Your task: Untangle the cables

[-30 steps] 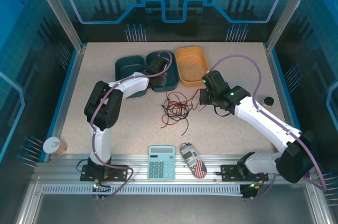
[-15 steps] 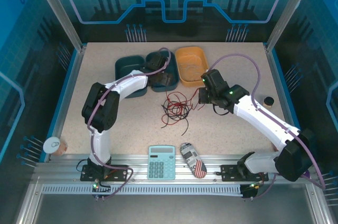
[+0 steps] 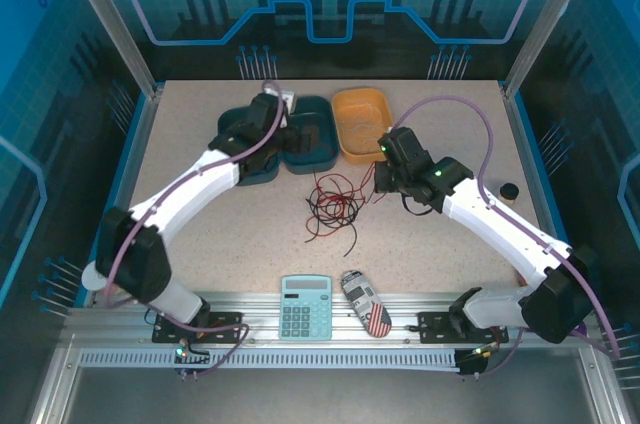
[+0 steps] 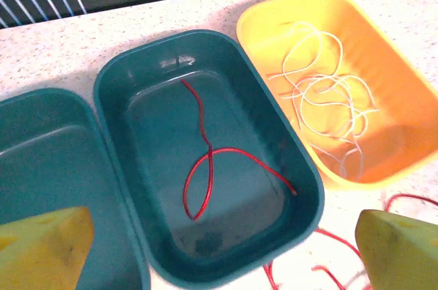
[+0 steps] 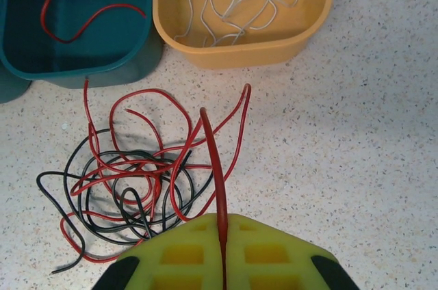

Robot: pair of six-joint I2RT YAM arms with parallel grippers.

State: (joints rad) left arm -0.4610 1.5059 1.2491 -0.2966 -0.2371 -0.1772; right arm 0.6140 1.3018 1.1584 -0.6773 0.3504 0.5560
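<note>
A tangle of red and black cables [image 3: 332, 206] lies mid-table, also in the right wrist view [image 5: 130, 180]. My right gripper [image 5: 222, 249] is shut on one red cable [image 5: 213, 160] that rises from the tangle; in the top view this gripper [image 3: 380, 180] sits just right of the pile. My left gripper [image 4: 219, 256] is open, hovering over the middle teal bin [image 4: 109, 98], where a single red cable [image 4: 205, 167] lies loose. From above, the left gripper [image 3: 278, 109] is over the teal bins. White cables [image 4: 321, 98] lie in the orange bin [image 4: 404, 78].
A second teal bin [image 3: 240, 129] stands left of the middle one. Near the front rail lie a calculator [image 3: 306, 306] and a flag-patterned case [image 3: 366, 302]. A small black cap [image 3: 509, 190] sits at the right, a cup [image 3: 103, 274] at the left edge.
My left gripper opened, leaving the red cable in the teal bin, and rose as its elbow swung out. The right gripper crept slightly back-left, still holding.
</note>
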